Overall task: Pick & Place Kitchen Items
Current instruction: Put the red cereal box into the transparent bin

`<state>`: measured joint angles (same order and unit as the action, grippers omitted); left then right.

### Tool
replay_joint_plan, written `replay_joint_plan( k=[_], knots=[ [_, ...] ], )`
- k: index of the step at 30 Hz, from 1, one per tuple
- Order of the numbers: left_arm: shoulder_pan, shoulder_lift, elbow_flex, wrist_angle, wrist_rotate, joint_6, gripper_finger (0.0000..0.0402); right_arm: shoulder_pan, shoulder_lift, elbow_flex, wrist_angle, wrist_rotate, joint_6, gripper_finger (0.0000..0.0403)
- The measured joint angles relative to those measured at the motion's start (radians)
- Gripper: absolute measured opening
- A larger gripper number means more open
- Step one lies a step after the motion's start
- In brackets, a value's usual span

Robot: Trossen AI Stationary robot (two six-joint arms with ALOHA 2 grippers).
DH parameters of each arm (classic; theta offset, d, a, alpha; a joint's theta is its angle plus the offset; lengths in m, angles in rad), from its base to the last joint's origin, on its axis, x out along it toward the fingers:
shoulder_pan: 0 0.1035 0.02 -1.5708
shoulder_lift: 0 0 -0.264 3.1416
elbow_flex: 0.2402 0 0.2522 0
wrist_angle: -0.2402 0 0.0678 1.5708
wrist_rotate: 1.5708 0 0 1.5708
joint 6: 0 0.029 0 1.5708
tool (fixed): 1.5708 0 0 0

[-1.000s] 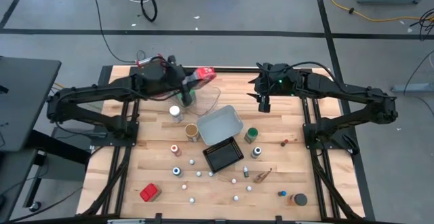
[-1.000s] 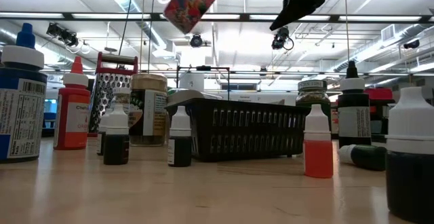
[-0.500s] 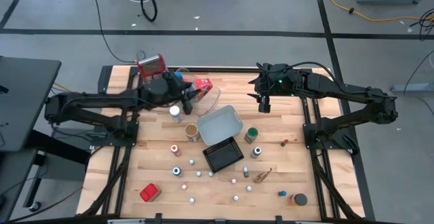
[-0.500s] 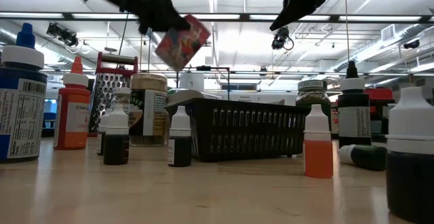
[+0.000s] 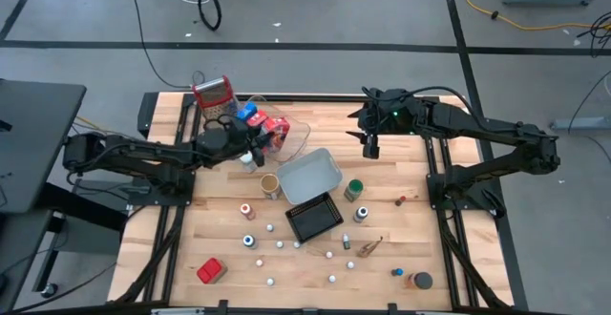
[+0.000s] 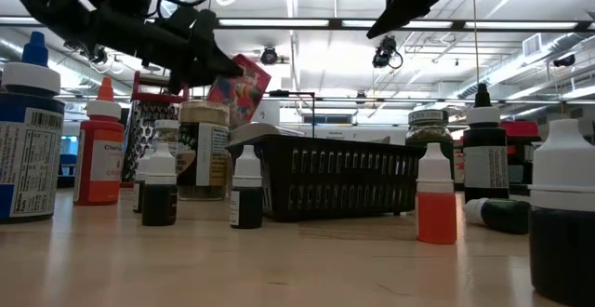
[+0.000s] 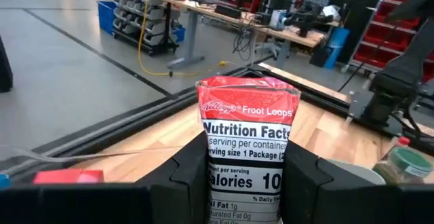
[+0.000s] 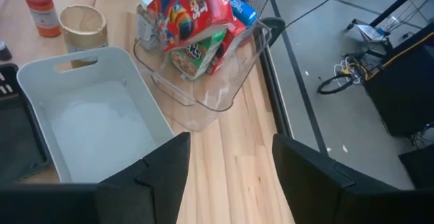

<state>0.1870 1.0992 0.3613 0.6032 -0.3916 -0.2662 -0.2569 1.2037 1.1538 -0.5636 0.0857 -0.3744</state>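
Note:
My left gripper [image 5: 260, 145] is shut on a red Froot Loops carton [image 5: 277, 129], which it holds over the clear tray [image 5: 298, 136] at the table's far side. The low view shows that carton [image 6: 237, 88] tilted, above the row of bottles. A blue carton [image 5: 251, 115] and a green-fronted one [image 8: 193, 56] lie in the clear tray. My right gripper [image 5: 370, 149] hangs open above the table, right of the clear tray, and touches nothing. Small capped bottles [image 5: 281, 244] stand scattered over the near half of the table. My left gripper pinches the red carton between its two fingers [image 7: 190, 176], one on each side of the nutrition-facts panel [image 7: 247, 149]. It comes from the table's left, slanting down. The carton is tilted, its top end away from the gripper; whether its lower end rests in the clear tray is hidden.
A grey tray [image 5: 310, 174] and a black basket [image 5: 315, 220] sit at mid-table. The metal grater with a red top [image 5: 212, 94] stands at the far left edge. A green-lidded jar [image 5: 354, 189], a brown jar [image 5: 269, 183] and another red carton [image 5: 211, 270] stand nearby.
My left gripper has come down and drawn back toward the table's left, still shut on the red carton. The carton has dropped from high above the table to just over the clear tray and has tipped further over. The grater, earlier covered by the arm, now shows.

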Motion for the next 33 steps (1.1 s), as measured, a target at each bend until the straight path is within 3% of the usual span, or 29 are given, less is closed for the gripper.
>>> replay_joint_plan(
  k=[4, 8, 11, 20, 33],
  knots=[
    [-0.035, 0.001, -0.012, -0.013, -0.034, -0.003, 0.0136, 0.000, 0.000, 0.000, 0.003, 0.000, 0.000, 0.0222],
    [-0.075, 0.046, -0.029, 0.010, -0.148, 0.011, 0.0137, 0.000, 0.000, 0.000, 0.003, 0.000, 0.000, 0.0222],
    [-0.095, 0.119, -0.041, 0.117, -0.213, 0.012, 0.0136, 0.000, 0.000, 0.000, 0.003, 0.000, 0.000, 0.0222],
    [-0.098, 0.311, -0.041, 0.452, -0.220, 0.130, 0.0135, 0.000, 0.000, 0.000, 0.003, -0.052, 0.000, 0.0222],
    [-0.098, 0.463, -0.042, 0.472, -0.302, 0.065, 0.0135, 0.000, 0.000, 0.000, 0.003, -0.050, -0.026, 0.0222]
  ],
)
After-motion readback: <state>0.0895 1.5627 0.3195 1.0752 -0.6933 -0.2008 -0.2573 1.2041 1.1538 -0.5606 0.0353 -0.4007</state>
